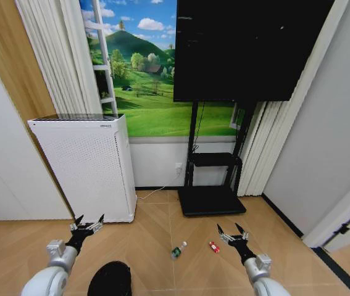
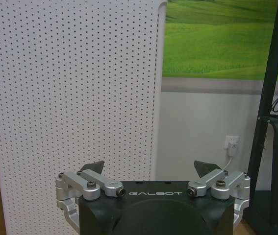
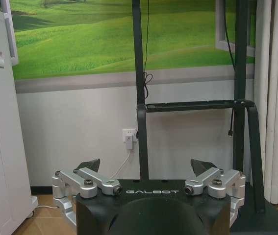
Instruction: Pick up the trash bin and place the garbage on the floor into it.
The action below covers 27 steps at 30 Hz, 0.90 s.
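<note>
Your left gripper [image 1: 87, 222] and right gripper [image 1: 233, 232] gaped wide, empty | bin [image 1: 110, 279] looked light, stiff | you should've gripped its rim.

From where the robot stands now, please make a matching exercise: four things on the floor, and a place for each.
Things:
1. trash bin
2. bottle
3. red wrapper
4. white appliance

Places:
A. ahead of the left end effector, by the wall
B. just left of the right end effector
C. floor middle, between both arms
D. bottom edge, beside the left arm

Pairs: 1-D, 2-C, 3-B, 4-A
</note>
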### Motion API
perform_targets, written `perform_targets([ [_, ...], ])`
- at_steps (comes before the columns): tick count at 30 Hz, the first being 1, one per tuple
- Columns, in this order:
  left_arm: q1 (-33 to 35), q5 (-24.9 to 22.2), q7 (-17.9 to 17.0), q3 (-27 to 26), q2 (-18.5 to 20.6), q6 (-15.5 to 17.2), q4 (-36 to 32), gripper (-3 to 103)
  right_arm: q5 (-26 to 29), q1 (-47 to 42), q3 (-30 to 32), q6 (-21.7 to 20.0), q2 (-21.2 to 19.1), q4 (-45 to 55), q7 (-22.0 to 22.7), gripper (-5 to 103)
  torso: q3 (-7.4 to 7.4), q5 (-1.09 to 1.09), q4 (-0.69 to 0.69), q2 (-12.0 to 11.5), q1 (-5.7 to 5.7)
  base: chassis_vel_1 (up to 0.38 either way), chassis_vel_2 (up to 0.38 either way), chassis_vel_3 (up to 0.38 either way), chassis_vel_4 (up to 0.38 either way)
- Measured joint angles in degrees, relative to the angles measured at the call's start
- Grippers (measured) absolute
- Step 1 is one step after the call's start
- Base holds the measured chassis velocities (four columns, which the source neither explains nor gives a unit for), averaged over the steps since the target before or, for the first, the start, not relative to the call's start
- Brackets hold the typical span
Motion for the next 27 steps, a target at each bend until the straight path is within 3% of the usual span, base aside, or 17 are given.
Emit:
perform_targets([
  [27, 0.69, 0.36, -0.38, -0.27, -0.42, 0.23, -1.53, 100, 3.83, 0.53, 1.37, 1.33, -0.93, -0.56, 0.12, 100, -3.58, 0.0, 0.0, -6.2, -2.61, 0.0, 0.0, 0.0, 0.0],
])
